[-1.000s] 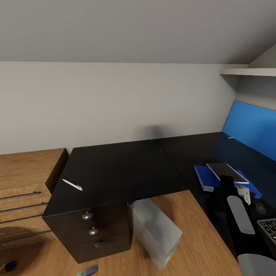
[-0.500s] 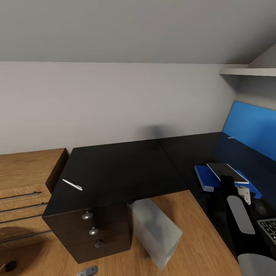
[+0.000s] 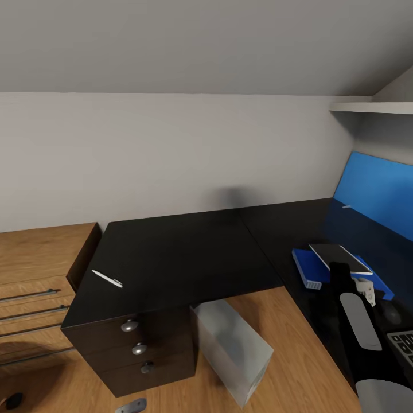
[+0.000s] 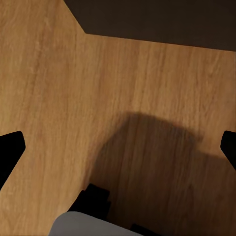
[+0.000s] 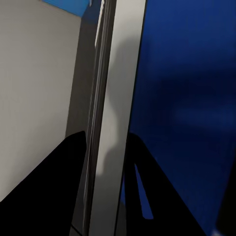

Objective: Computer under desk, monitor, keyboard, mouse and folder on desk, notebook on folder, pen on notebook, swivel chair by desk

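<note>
Glossy black desk top (3 silver-metal knobs), wood-grain floor, translucent grey computer.

Black desk, blue folder, lt-grey computer, white pen, wood-grain floor.

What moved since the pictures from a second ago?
Hardly anything. The whole head view shifted a little, so the camera moved, not the things. The pen lies on the desk, the notebook sits on the blue folder, and the computer stands under the desk, as before. Nothing was grabbed or let go.
</note>
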